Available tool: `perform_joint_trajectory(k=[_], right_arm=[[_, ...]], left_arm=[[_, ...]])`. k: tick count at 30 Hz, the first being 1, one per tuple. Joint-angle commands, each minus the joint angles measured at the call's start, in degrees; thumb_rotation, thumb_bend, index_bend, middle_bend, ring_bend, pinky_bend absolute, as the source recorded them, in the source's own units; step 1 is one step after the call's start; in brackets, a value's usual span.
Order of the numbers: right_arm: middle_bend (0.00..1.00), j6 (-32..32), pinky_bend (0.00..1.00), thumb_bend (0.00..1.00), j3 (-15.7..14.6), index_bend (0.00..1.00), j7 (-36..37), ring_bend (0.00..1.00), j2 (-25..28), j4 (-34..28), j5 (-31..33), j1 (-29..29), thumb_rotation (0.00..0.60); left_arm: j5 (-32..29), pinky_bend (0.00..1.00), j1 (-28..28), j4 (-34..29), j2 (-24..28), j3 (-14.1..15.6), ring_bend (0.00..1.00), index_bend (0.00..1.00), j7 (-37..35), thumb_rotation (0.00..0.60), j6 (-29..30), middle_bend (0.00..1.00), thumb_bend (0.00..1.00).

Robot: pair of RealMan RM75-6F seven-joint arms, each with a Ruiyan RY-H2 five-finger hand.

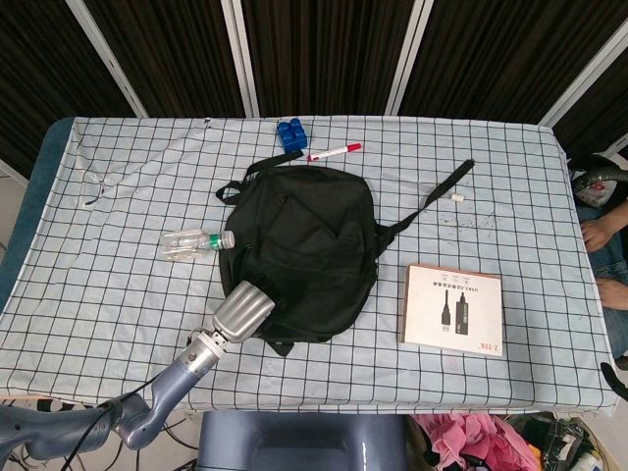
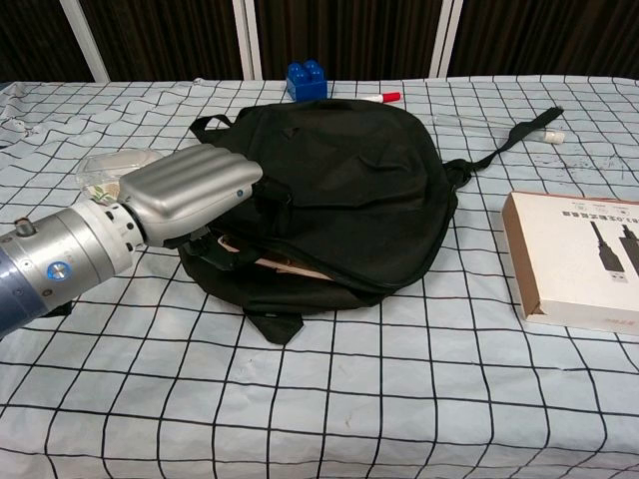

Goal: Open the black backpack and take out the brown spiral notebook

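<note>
The black backpack (image 1: 309,245) (image 2: 349,190) lies flat in the middle of the checked tablecloth. Its near-left side gapes open, and the brown edge of the notebook (image 2: 290,267) shows in the slit in the chest view. My left hand (image 1: 243,309) (image 2: 190,195) is at that opening. Its fingers lie together over the upper flap, and its dark underside sits at the mouth of the slit. Whether it grips the flap or the notebook is hidden. The head view does not show the notebook. My right hand's fingertips just show at the right edge of the head view.
A clear plastic bottle (image 1: 196,242) (image 2: 115,168) lies just left of the backpack. A blue brick (image 1: 290,133) (image 2: 308,78) and a red-capped marker (image 1: 334,151) (image 2: 379,98) lie behind it. A white-and-brown box (image 1: 453,308) (image 2: 584,261) sits to the right. A strap (image 1: 442,191) trails to the back right.
</note>
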Motion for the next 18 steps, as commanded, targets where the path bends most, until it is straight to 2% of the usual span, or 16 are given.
perform_joint_trajectory(k=[1, 18], right_arm=[[0.03, 0.13, 0.17, 0.17, 0.0, 0.0, 0.04, 0.17, 0.03, -0.02, -0.08, -0.04, 0.6], [0.03, 0.39, 0.17, 0.17, -0.04, 0.0, -0.19, 0.17, 0.08, -0.09, -0.34, -0.06, 0.6]], left_arm=[[0.1, 0.32, -0.04, 0.07, -0.15, 0.03, 0.36, 0.48, 0.1, 0.6, -0.02, 0.54, 0.4], [0.21, 0.33, -0.44, 1.3, -1.1, -0.29, 0.39, 0.52, 0.47, 0.6, -0.27, 0.57, 0.4]])
